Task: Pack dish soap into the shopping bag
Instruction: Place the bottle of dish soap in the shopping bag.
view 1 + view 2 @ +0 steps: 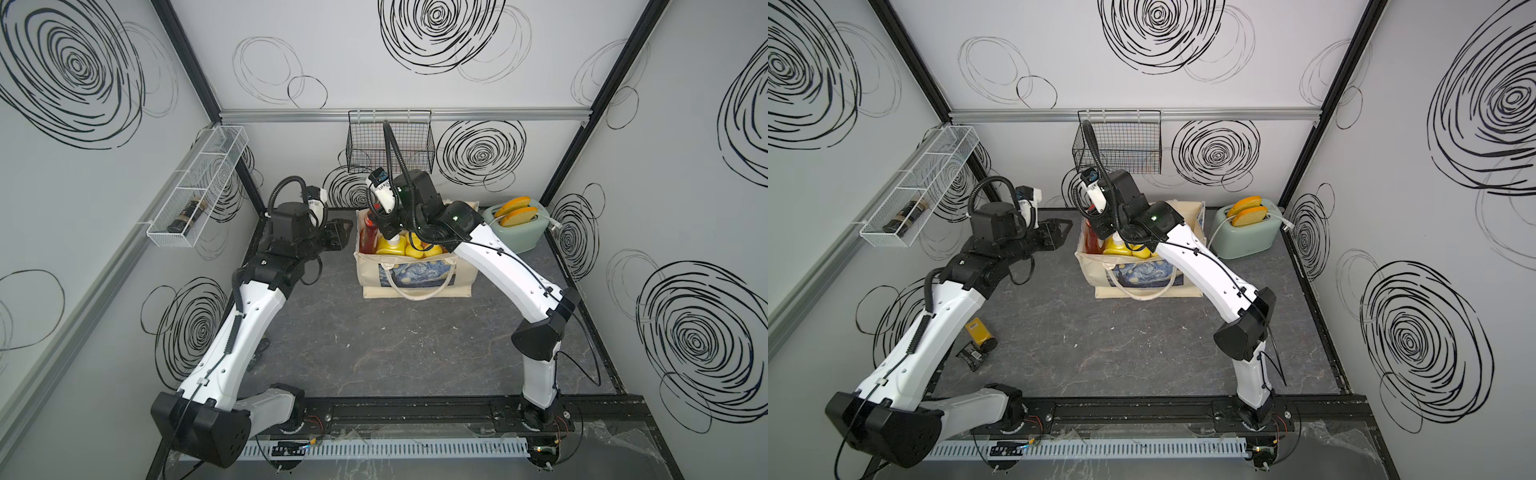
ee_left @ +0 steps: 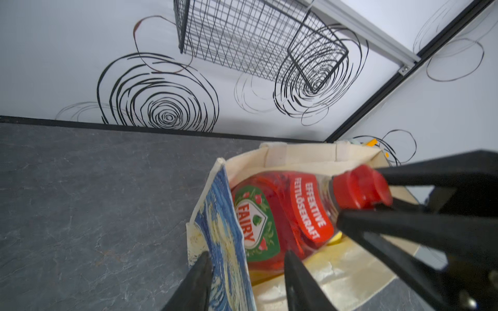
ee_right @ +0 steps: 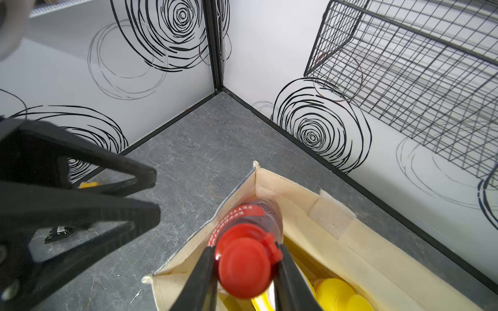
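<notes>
We've got the right claw [image 3: 244, 255] clenched on the cap [image 2: 361, 188] of the red plastic Fairy bottle [image 2: 269, 215], steadying it at a tilt inside the cream canvas tote [image 1: 374, 274]; left claw [image 1: 345, 233] released alongside.

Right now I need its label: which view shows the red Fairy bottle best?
Left wrist view: the red Fairy bottle shows its label, readable. Right wrist view shows mostly its cap; both top views, only a red sliver behind the right arm.
</notes>
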You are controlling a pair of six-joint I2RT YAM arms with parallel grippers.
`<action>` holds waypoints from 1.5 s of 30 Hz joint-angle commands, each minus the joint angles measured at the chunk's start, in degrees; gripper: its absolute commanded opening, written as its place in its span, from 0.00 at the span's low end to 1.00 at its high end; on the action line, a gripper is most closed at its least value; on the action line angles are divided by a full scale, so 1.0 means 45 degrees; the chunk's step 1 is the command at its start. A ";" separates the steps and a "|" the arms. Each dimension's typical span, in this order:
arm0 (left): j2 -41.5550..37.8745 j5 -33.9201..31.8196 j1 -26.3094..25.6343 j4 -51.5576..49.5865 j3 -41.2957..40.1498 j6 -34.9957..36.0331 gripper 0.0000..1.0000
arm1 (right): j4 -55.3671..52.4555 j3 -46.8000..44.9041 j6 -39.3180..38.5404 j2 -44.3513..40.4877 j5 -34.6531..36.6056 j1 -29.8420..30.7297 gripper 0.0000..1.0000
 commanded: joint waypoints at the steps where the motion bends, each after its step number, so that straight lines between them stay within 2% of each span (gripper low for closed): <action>1: 0.0827 0.0509 0.0127 0.0453 0.0453 -0.0446 0.47 | 0.0565 0.0768 0.0027 -0.0124 -0.0210 -0.0058 0.00; 8: 0.1959 0.1314 0.0145 0.0426 0.0584 -0.0490 0.45 | 0.0269 0.0797 0.0007 0.0265 -0.0383 -0.0067 0.00; 13: 0.2689 0.1588 0.0145 0.0422 0.0889 -0.0463 0.38 | 0.0236 0.0826 0.0008 0.0225 -0.0292 -0.0041 0.00; 20: 0.2978 0.1659 0.0111 0.0259 0.1408 -0.0360 0.20 | 0.0034 0.0853 -0.0146 -0.0044 0.0054 0.0054 0.00; 28: 0.3060 0.1717 0.0086 0.0118 0.2056 -0.0262 0.05 | -0.0139 0.0965 -0.0339 -0.0022 0.0440 0.0301 0.00; 29: 0.3070 0.1718 0.0087 0.0106 0.2065 -0.0263 0.00 | -0.0171 0.0970 -0.0358 -0.0025 0.0468 0.0332 0.00; 31: 0.3089 0.1574 0.0086 -0.0101 0.2150 -0.0163 0.00 | -0.0186 0.0985 -0.0393 -0.0013 0.0532 0.0328 0.00; 32: 0.3127 0.1375 0.0086 -0.0344 0.2236 -0.0045 0.02 | -0.0204 0.1005 -0.0402 -0.0003 0.0554 0.0316 0.00; 35: 0.3254 0.0419 0.0086 -0.1305 0.2532 0.0519 0.40 | -0.0276 0.1049 -0.0422 -0.0022 0.0584 0.0316 0.00; 36: 0.3292 0.0186 0.0110 -0.1633 0.2628 0.0705 0.46 | -0.0279 0.1049 -0.0432 -0.0042 0.0573 0.0345 0.00; 39: 0.3402 -0.0143 0.0049 -0.2340 0.2752 0.1064 0.51 | -0.0301 0.1049 -0.0424 -0.0064 0.0567 0.0357 0.00; 45: 0.3215 -0.0112 -0.0272 -0.1939 0.2182 0.1067 0.52 | -0.0306 0.1029 -0.0403 -0.0022 0.0554 0.0407 0.00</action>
